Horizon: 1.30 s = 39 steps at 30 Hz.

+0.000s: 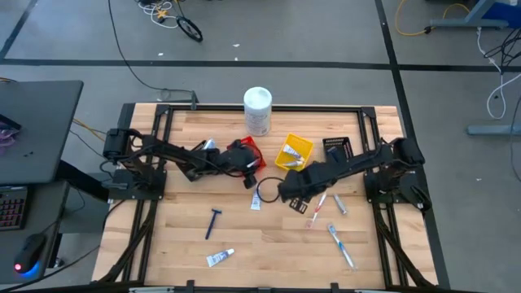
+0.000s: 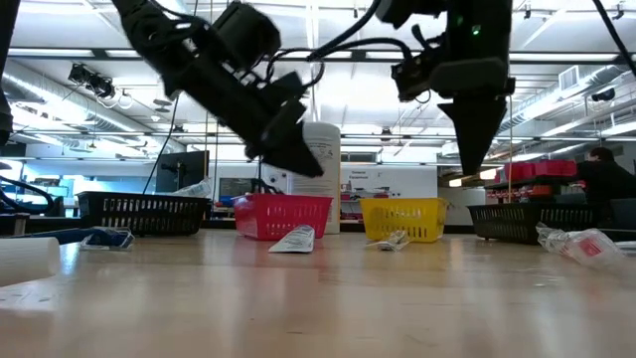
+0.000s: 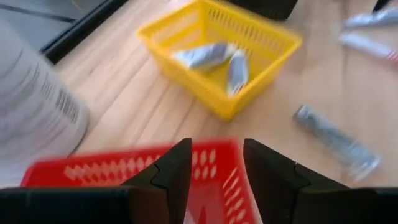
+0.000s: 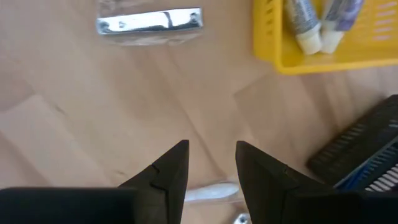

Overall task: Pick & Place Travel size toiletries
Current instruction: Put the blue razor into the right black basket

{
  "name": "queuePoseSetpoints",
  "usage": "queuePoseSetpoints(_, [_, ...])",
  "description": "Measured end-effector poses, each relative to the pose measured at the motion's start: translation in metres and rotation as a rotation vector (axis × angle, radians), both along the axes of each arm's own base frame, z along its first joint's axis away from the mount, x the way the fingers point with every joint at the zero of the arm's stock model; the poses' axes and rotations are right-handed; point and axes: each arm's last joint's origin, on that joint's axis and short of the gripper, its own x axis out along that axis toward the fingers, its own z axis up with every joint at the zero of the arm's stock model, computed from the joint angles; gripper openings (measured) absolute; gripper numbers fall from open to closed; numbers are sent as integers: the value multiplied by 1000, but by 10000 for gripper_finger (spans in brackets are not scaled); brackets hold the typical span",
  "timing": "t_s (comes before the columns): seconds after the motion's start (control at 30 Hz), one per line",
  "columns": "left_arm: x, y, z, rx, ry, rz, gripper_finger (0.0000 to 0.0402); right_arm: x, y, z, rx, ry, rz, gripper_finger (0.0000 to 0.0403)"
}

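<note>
Travel size toiletries lie loose on the wooden table: a blue razor (image 1: 213, 221), a white-blue toothpaste tube (image 1: 220, 258), a small silvery tube (image 1: 256, 201), a red-white toothbrush (image 1: 317, 208), another silvery tube (image 1: 339, 203) and a blue-white toothbrush (image 1: 342, 246). Two tubes (image 3: 214, 59) lie in the yellow bin (image 1: 293, 152). My left gripper (image 3: 217, 149) hangs open over the red bin (image 3: 118, 168), with nothing between its fingers. My right gripper (image 4: 211, 149) is open and points down at bare table near the table's middle (image 1: 287, 191), above a whitish item (image 4: 211, 191).
A tall white canister (image 1: 257, 110) stands at the far edge behind the red bin. A black bin (image 1: 338, 149) sits right of the yellow one. A black cord loop (image 1: 267, 191) lies by my right gripper. Bare wood stretches along the near edge.
</note>
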Motion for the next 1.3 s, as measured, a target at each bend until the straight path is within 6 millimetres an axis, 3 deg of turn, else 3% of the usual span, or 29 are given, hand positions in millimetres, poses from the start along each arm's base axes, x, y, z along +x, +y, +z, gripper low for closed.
queuePoseSetpoints(0.23, [24,-22,39,-15,32,-106,153,-1,22,-4,-12,-72,-3,142])
queuePoseSetpoints(0.4, [25,-50,50,-70,132,-132,152,-5,29,-12,-35,-83,24,142])
queuePoseSetpoints(0.67, [-7,-96,31,-222,407,-42,151,0,32,-20,-57,-183,17,142])
queuePoseSetpoints(0.93, [-50,-137,19,-370,591,221,136,24,30,-26,-167,-469,123,142])
queuePoseSetpoints(1.13, [-74,-175,18,-507,601,323,132,45,24,-21,-197,-674,241,142])
queuePoseSetpoints(1.3, [-89,-196,14,-590,562,405,132,53,16,-18,-194,-737,314,142])
